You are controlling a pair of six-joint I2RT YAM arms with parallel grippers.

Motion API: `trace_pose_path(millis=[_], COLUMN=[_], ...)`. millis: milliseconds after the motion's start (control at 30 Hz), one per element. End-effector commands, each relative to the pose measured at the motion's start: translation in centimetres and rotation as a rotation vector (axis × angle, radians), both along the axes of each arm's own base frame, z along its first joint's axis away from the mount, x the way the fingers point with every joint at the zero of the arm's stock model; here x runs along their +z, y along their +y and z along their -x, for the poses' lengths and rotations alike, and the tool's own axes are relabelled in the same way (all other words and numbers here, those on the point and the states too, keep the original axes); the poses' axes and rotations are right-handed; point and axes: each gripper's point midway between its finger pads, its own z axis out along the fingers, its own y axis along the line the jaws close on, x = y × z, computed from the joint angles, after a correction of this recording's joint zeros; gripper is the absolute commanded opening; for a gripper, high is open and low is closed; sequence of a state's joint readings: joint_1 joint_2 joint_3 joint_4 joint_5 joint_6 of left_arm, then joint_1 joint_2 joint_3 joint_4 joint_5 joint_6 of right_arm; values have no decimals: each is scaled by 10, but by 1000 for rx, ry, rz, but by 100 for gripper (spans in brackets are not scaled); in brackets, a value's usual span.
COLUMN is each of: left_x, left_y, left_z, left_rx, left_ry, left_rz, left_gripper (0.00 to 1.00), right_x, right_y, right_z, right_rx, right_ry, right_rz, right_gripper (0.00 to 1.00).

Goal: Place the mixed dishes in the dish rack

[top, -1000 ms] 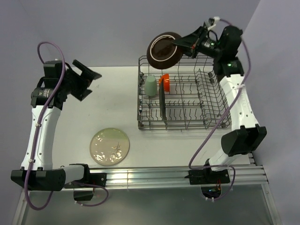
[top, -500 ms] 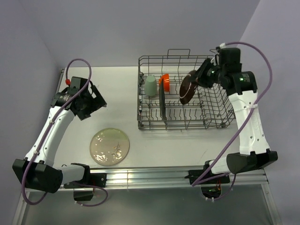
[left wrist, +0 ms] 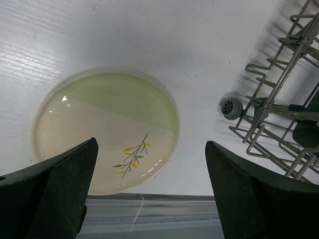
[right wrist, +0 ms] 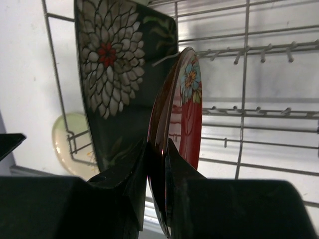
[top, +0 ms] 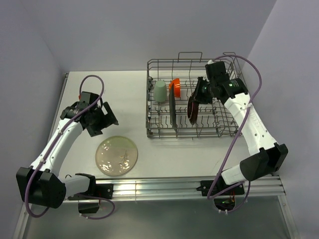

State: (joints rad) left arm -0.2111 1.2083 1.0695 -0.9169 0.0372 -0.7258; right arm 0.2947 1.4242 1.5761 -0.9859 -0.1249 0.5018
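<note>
The right wrist view shows the grip: the right gripper (right wrist: 155, 149) pinches the rim of the red plate (right wrist: 192, 99), which stands on edge just beside the black plate (right wrist: 109, 59). From above, both stand upright in the rack (top: 199, 135), with the cup (top: 159, 91) and bowl (top: 174, 85) behind them towards its left end. The left gripper (left wrist: 150, 144) hangs with its jaws spread wide and holding nothing. The cream plate (left wrist: 104, 129) shows between its fingers, flat on the table (top: 124, 94) near the front edge and well apart from the rack. Whether the red plate's lower edge sits between tines is hidden. Both wrist views cut the rack off.
</note>
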Motion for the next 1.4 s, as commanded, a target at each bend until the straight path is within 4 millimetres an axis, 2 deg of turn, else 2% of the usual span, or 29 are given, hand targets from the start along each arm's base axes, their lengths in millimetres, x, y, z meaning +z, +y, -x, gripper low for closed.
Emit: trace_pose_path(millis=[0, 200, 433, 633, 867, 1000, 1067, 1100, 1167, 1200, 1267, 1300, 1333, 1367], left_x=[17, 14, 10, 0, -1, -7, -9, -9, -12, -13, -19, -21, -25, -27], left_y=[-8, -9, -11, -13, -12, -8, -7, -6, -4, -4, -2, -1, -2, -3], left_z=[-6, -2, 1, 7, 12, 15, 16, 14, 15, 14, 13, 12, 12, 12], left_rx=[-35, -30, -24, -15, 15, 41, 51, 55, 56, 56, 60, 59, 59, 60], left_ry=[-79, -67, -52, -20, -5, 12, 16, 7, 9, 6, 9, 7, 3, 2], left_rz=[38, 54, 65, 82, 89, 80, 75, 72, 59, 55, 42, 40, 45, 53], left_gripper=[95, 95, 95, 95, 93, 93, 93, 93, 93, 93, 93, 93, 93, 93], right_x=[15, 5, 32, 24, 14, -22, -31, -44, -53, -66, -69, -80, -82, -85], right_y=[-2, 7, 14, 21, 29, 30, 31, 30, 34, 29, 31, 31, 31, 32], right_z=[-24, -26, -26, -26, -38, -42, -43, -38, -33, -30, -28, -23, -23, -24], right_rx=[-3, 24, 35, 42, 34, 29, 22, 22, 34, 16, 16, 19, 29, 42], right_ry=[-117, -102, -171, -152, -159, -100, -110, -88, -91, -79, -97, -81, -88, -94], right_rz=[19, -10, -41, -69, -100, -79, -67, -52, -22, 18, 21, 31, 40, 45], right_gripper=[0, 0, 0, 0, 0, 0, 0, 0, 0, 0, 0, 0, 5, 32])
